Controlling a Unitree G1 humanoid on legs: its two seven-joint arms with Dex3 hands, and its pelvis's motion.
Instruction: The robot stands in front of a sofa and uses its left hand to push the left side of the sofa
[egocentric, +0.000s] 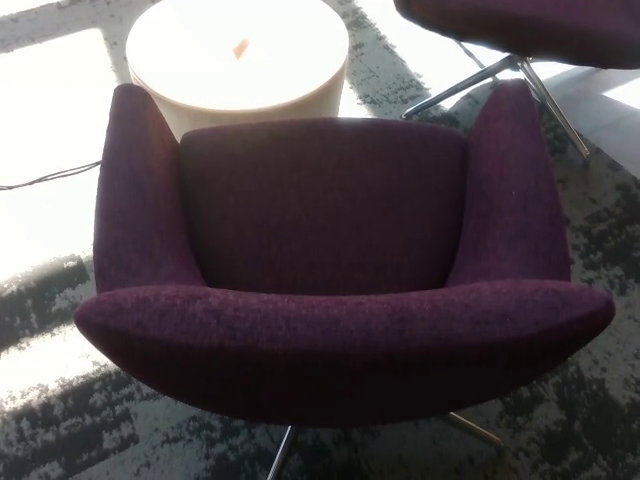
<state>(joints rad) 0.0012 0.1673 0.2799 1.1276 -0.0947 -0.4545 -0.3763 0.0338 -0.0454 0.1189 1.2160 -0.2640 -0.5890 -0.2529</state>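
A purple sofa (330, 270) is seen just below the camera, a round table (238, 60) behind it; neither hand is in view. Padded but probably heavy, it is best pushed at its left arm (135, 190)

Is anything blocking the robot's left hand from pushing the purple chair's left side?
Neither hand shows in the picture, so the hand's path cannot be judged. Nothing sits on or against the left armrest of the purple sofa chair. Behind it, a round white table stands close and could block a push that way.
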